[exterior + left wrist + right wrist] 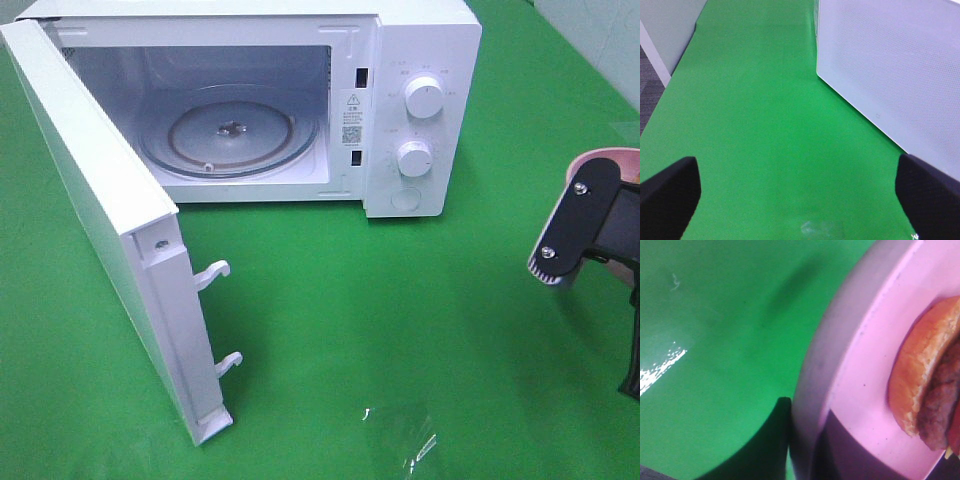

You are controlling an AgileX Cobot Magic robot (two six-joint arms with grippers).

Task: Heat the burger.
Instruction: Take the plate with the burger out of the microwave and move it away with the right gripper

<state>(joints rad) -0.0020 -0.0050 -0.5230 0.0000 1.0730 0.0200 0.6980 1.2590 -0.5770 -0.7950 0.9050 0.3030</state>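
Green table (pixel 400 330), right arm (pixel 600 225) gripping pink plate (pixel 865 365).

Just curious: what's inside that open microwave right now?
Only its glass turntable shows inside the microwave; no food. The open door hides the cavity's left edge.

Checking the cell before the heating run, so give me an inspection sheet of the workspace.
Surface: green mat, a glossy patch near its front edge.
Job's things: burger on pink plate at the far right; microwave with door swung open, glass turntable bare.
Clutter: nothing seen.
Grippers: left gripper open, empty, over the mat; right gripper shut on the plate's rim.
Cables: nothing seen.
Surroundings: pale wall and grey floor beyond the mat.
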